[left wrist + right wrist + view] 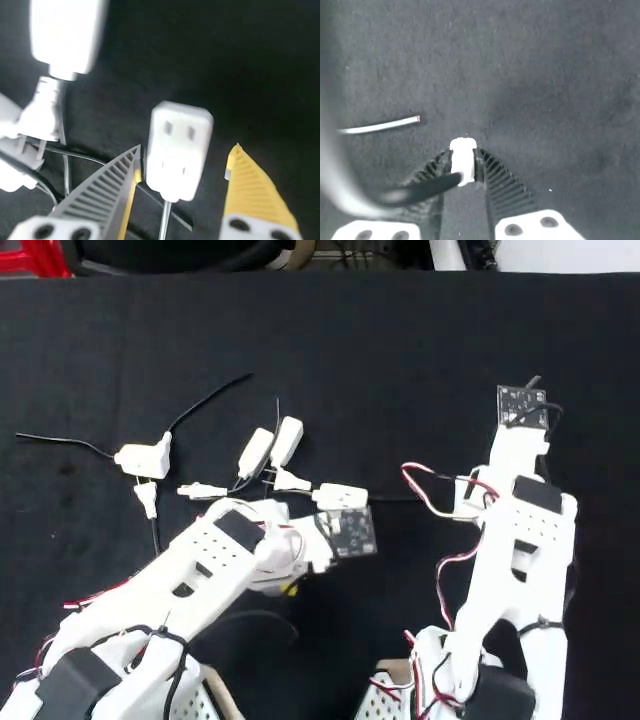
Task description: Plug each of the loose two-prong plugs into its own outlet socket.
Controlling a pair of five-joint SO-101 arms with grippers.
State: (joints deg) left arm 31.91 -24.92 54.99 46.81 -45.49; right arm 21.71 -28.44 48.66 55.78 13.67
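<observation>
Presently: left gripper (187, 147) open astride the outlet socket (175, 160); right gripper (464, 155) clenched on a two-prong plug (462, 146).
Your plug sits well apart from the socket; its trailing cord (410, 192) could twist it, making it miss the slots (168, 129).

On the counter (400, 340), between the spread fingers of the left pincer (187, 149): an outlet socket (177, 150). Behind and left of it, a cluster of plugs and sockets (265, 455). Well apart to the right, clamped in the right pincer (463, 154), a plug (463, 162).
</observation>
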